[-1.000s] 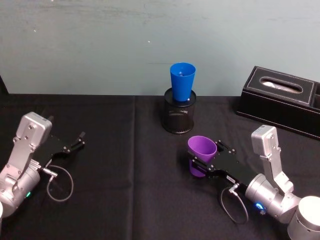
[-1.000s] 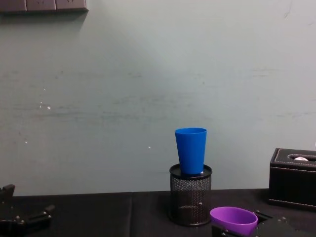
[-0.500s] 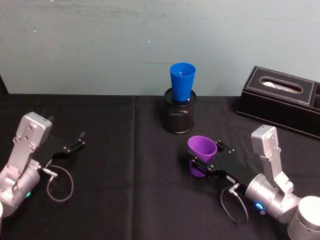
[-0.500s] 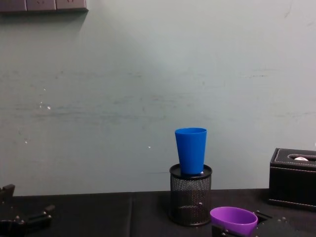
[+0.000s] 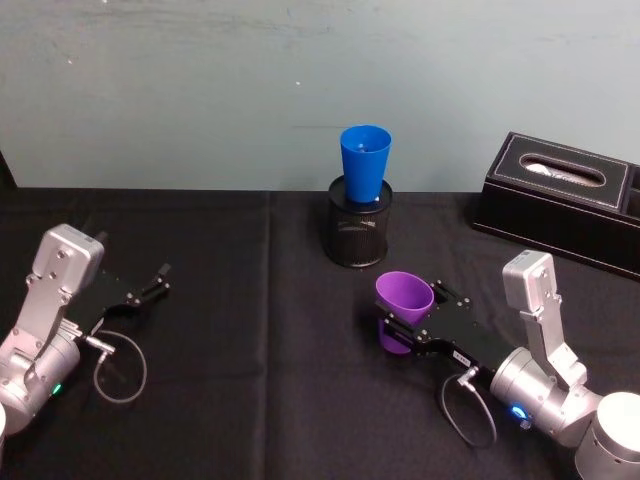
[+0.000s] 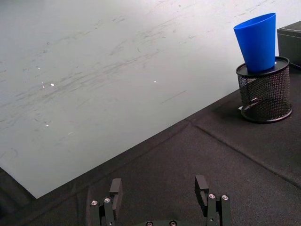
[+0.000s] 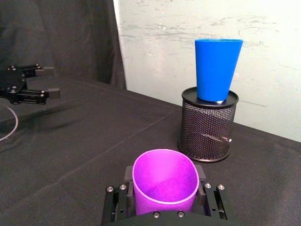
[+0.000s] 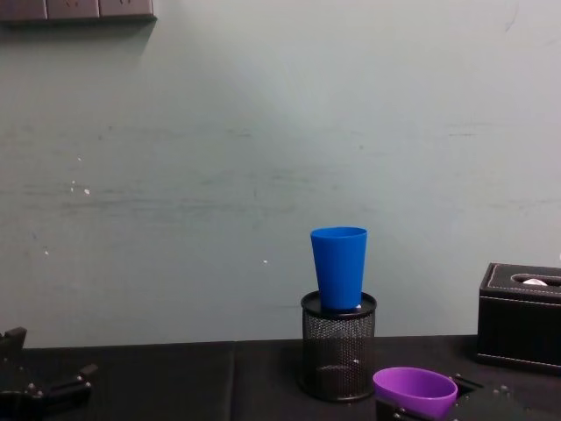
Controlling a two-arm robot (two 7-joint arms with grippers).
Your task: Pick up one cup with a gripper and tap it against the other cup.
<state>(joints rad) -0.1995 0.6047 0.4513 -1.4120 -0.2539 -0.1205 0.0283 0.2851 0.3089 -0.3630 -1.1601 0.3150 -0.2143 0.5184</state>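
The purple cup (image 5: 402, 306) is smooth plastic, tapered, with a wide round rim and a matte inside. It stands upright at the right front of the table (image 5: 250, 340), which is covered with a black cloth that has a seam running back towards the wall. The blue cup (image 5: 364, 160) is taller and narrower, of the same plain, glossy plastic. Its base stands on the flat, closed top of a round, upturned pen holder (image 5: 357, 235) made of black wire mesh, behind the purple cup and a little to its left, well apart from it. Farther right, at the back, lies a black tissue box (image 5: 560, 200) with pale stitching along its edges and an oval slot on top. The wall behind is pale green and scuffed.

The right gripper (image 5: 410, 312) reaches forward and left, low over the cloth. Its flat black fingers (image 7: 128, 173), studded with small screws, clasp the purple cup (image 7: 164, 181) from both sides. I cannot tell whether the cup's base touches the cloth. The right arm's silver wrist joint sits behind it, and a grey elbow link rises upright. In the right wrist view the blue cup (image 7: 217, 68) and the pen holder (image 7: 207, 125) stand straight ahead.

The left gripper (image 5: 158, 281) rests low at the table's left side, pointing forward and to the right, with its fingers (image 6: 201, 184) spread wide and nothing between them. A thin grey cable loops beside its wrist.
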